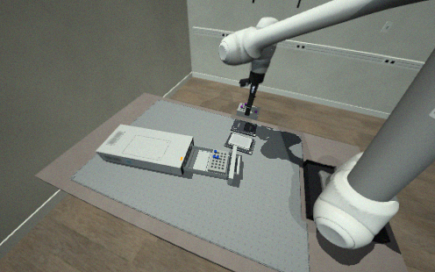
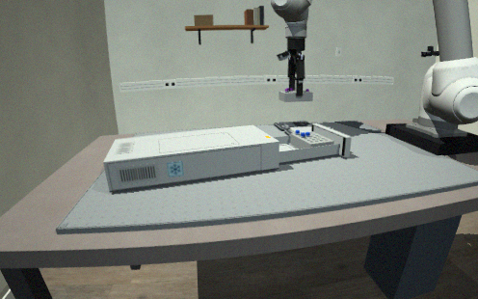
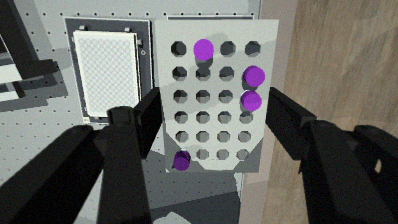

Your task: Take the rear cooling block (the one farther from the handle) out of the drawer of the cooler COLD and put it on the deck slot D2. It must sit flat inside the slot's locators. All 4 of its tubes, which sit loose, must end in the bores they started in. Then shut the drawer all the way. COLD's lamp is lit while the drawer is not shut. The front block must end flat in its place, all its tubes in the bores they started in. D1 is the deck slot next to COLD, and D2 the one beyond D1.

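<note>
My gripper (image 1: 249, 109) (image 2: 296, 92) (image 3: 213, 102) is shut on the rear cooling block (image 1: 244, 110) (image 2: 295, 96) (image 3: 215, 65), a grey block with rows of bores, and holds it level, high above the deck. Its purple tubes (image 3: 203, 49) (image 3: 254, 76) (image 3: 250, 100) (image 3: 181, 160) stand in their bores. Below lie the dark slot D2 (image 1: 244, 127) and the white-topped slot D1 (image 1: 240, 141) (image 3: 106, 70). The cooler COLD (image 1: 145, 149) (image 2: 193, 149) has its drawer (image 1: 199, 161) (image 2: 294, 149) pulled out. The front block (image 1: 217, 162) (image 2: 313, 139) with blue tubes sits flat by the handle (image 1: 235, 166) (image 2: 345, 146). The orange lamp (image 1: 181, 158) is lit.
The arm's white base (image 1: 351, 211) (image 2: 450, 92) stands on a dark plate (image 1: 312, 184) at the right of the grey deck mat (image 1: 219, 211) (image 2: 289, 188). In the wrist view the block overhangs the mat's far edge and part of the table's rim. A wall shelf (image 2: 226, 27) is behind.
</note>
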